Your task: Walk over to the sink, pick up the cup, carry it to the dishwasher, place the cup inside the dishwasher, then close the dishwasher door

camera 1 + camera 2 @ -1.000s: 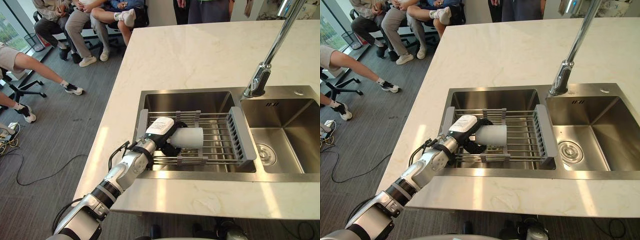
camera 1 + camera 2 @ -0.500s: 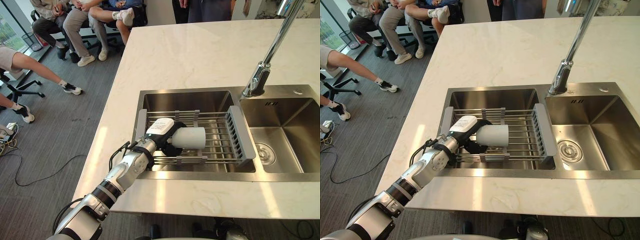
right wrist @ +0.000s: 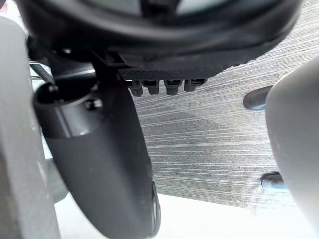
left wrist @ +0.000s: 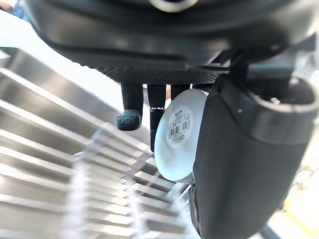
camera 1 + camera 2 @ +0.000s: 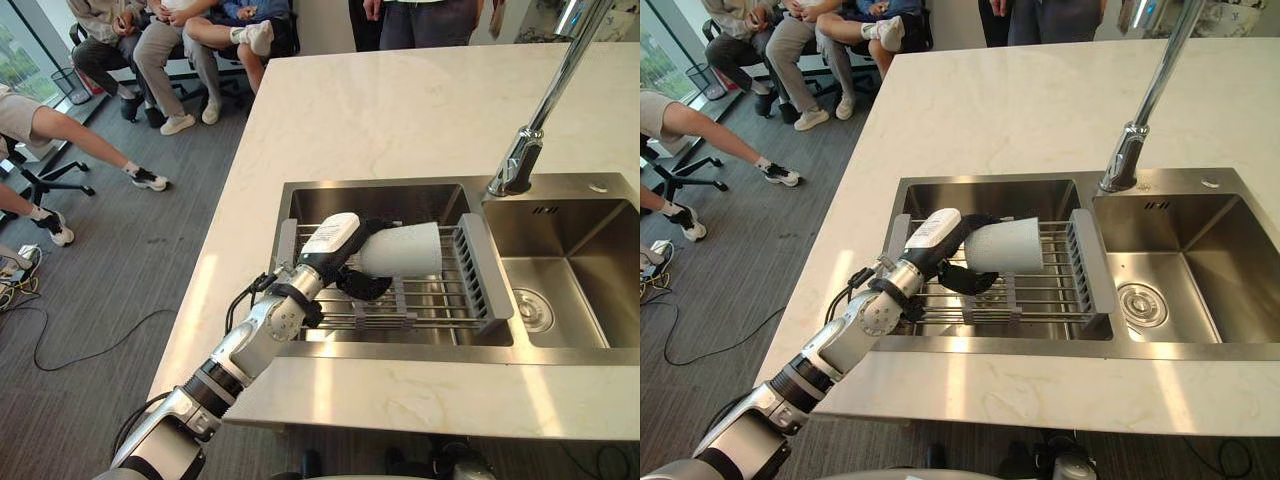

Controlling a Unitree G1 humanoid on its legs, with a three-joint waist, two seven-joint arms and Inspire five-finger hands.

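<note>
A white cup lies on its side in my left hand, lifted clear above the wire rack in the left basin of the steel sink. Dark fingers curl over the cup and the dark thumb lies under it. The left wrist view looks at the cup's round base with a barcode label, gripped between the thumb and the fingers. My right hand hangs over grey carpet, its fingers relaxed and holding nothing.
A tall chrome faucet rises between the two basins; the right basin has a drain. A pale marble counter surrounds the sink. Several seated people are at the far left, with office chairs and carpet floor.
My left hand has raised the cup off the wire rack and carried it a little toward the faucet side. The cup was resting on the rack before.
</note>
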